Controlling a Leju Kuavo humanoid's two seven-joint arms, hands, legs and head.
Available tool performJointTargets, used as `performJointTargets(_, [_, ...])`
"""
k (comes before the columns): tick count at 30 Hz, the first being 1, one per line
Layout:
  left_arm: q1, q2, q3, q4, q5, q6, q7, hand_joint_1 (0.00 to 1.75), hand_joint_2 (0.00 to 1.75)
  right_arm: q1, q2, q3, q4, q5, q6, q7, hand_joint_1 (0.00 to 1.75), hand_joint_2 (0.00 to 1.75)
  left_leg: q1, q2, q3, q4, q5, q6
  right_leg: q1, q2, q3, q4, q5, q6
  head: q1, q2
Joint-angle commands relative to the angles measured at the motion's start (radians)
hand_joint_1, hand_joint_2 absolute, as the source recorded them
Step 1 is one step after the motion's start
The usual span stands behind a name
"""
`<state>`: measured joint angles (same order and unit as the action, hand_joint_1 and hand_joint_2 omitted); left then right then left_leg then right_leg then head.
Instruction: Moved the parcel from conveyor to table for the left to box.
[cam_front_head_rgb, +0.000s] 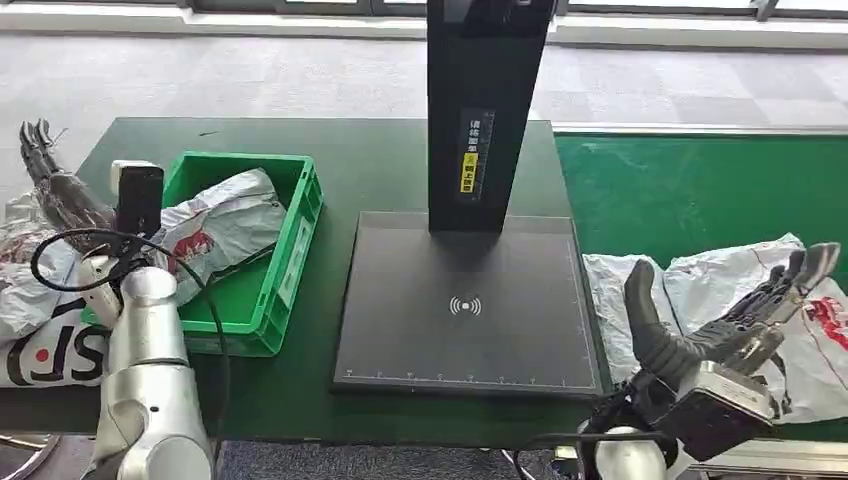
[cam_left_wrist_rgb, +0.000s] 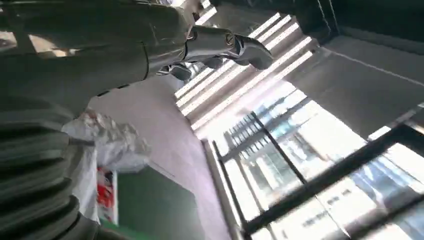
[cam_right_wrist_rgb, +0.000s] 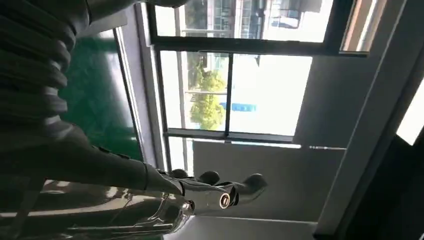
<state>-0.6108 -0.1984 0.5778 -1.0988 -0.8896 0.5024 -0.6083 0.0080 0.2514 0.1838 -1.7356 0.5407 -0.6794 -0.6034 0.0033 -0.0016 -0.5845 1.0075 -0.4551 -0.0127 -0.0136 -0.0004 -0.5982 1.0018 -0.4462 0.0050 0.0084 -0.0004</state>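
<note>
Greens, greys and black on the sorting station.
A bright green plastic crate (cam_front_head_rgb: 268, 262) held a crumpled grey-white plastic parcel with red print (cam_front_head_rgb: 222, 228); the dark green tabletop (cam_front_head_rgb: 370, 165) carried a matte black scanner plate with a white wireless symbol (cam_front_head_rgb: 466, 310); the green conveyor belt (cam_front_head_rgb: 690, 185) bore a pale grey mailer bag with a red mark (cam_front_head_rgb: 745, 290); the right robot hand (cam_front_head_rgb: 735, 320) was dark grey.

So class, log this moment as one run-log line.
left robot hand: open, raised | right robot hand: open over parcel on conveyor | green bin: holds a bag
</note>
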Motion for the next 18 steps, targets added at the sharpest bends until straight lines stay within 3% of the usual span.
performJointTargets(1, [0.336, 0.012, -0.494, -0.452, 0.744, -0.274, -0.046, 0.00, 1.75, -0.158, -0.065, -0.283, 0.345, 0.193, 0.065, 0.135, 0.00, 1.75, 0.002, 0.003, 0.003, -0.002, 0.000, 0.001, 0.002, 0.002, 0.003, -0.005, 0.002, 0.001, 0.000, 0.000])
performJointTargets(5, [0.319, 0.022, -0.484, -0.424, 0.756, -0.275, -0.057, 0.00, 1.75, -0.151, -0.055, -0.280, 0.327, 0.200, 0.070, 0.132, 0.00, 1.75, 0.000, -0.001, 0.000, -0.001, 0.000, 0.001, 0.000, -0.001, 0.002, -0.003, 0.000, 0.001, 0.000, 0.000])
performJointTargets(6, [0.362, 0.022, -0.526, -0.470, 0.830, -0.423, -0.090, 0.00, 1.75, -0.164, -0.082, -0.309, 0.359, 0.350, 0.040, 0.258, 0.00, 1.75, 0.001, -0.002, 0.001, -0.002, 0.000, 0.001, 0.001, -0.002, 0.003, -0.004, 0.000, 0.000, 0.000, 0.000])
performJointTargets(12, [0.515, -0.001, -0.667, -0.635, 0.806, -0.470, -0.090, 0.00, 1.75, -0.247, -0.127, -0.436, 0.473, 0.390, 0.104, 0.287, 0.00, 1.75, 0.000, -0.002, 0.004, -0.003, -0.001, 0.002, 0.001, -0.002, 0.006, -0.007, 0.000, 0.001, 0.000, 0.000])
performJointTargets(18, [0.542, 0.016, -0.703, -0.670, 0.806, -0.480, -0.090, 0.00, 1.75, -0.302, -0.125, -0.470, 0.557, 0.403, 0.157, 0.304, 0.00, 1.75, 0.000, 0.001, 0.002, -0.002, -0.002, 0.003, 0.000, 0.001, 0.003, -0.004, 0.000, 0.001, 0.000, 0.000])
